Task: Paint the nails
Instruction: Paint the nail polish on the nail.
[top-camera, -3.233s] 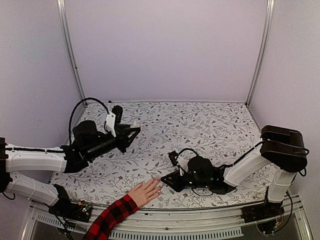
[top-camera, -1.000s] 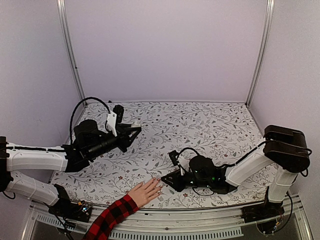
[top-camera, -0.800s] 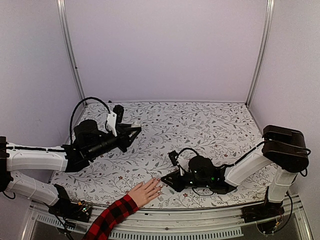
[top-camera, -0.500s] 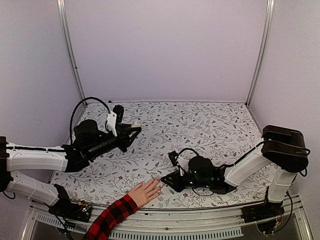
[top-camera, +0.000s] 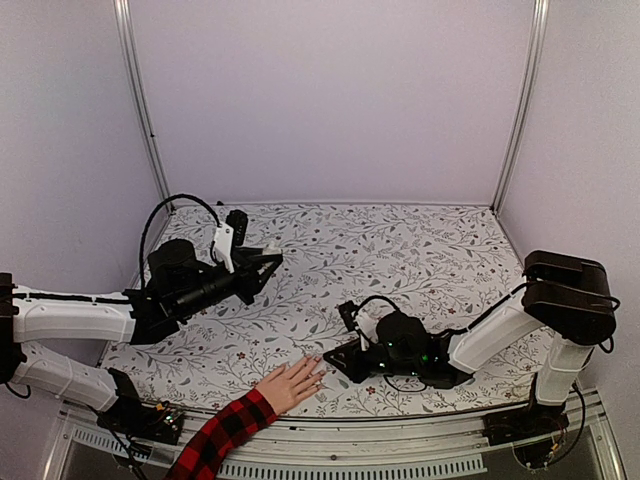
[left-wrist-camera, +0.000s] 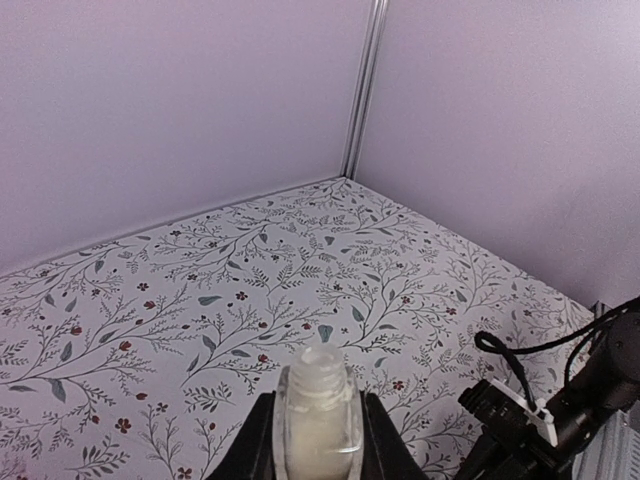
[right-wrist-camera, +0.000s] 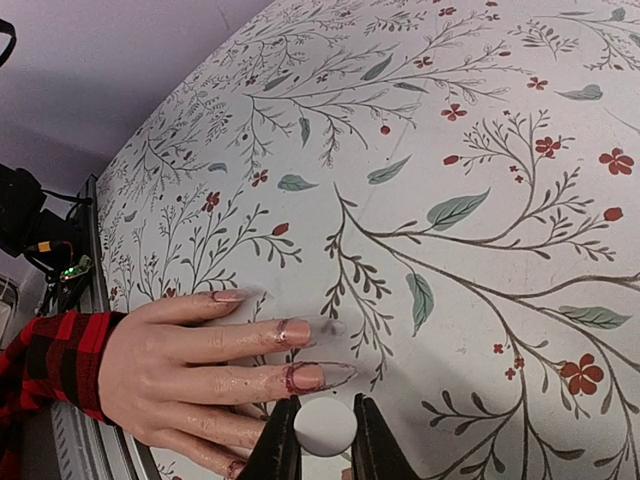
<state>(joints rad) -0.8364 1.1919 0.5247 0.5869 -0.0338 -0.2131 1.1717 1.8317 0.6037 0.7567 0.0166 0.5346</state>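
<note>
A light-skinned hand (top-camera: 290, 385) in a red-and-black plaid sleeve lies flat at the table's near edge, fingers spread. In the right wrist view its nails (right-wrist-camera: 308, 377) are long, pale and glossy, with reddish rims on the middle ones. My right gripper (right-wrist-camera: 324, 426) hangs just over the fingertips, shut on a round white cap (right-wrist-camera: 325, 424); whatever is under the cap is hidden. At the left, my left gripper (left-wrist-camera: 318, 425) is raised and shut on a small clear bottle (left-wrist-camera: 318, 405). The bottle has a bare threaded neck and pale liquid inside.
The floral-patterned table (top-camera: 400, 250) is enclosed by lilac walls with metal corner posts (top-camera: 520, 100). The right arm's black cable (left-wrist-camera: 520, 350) and wrist show at the lower right of the left wrist view. Electronics (right-wrist-camera: 60, 270) sit beyond the table edge by the sleeve.
</note>
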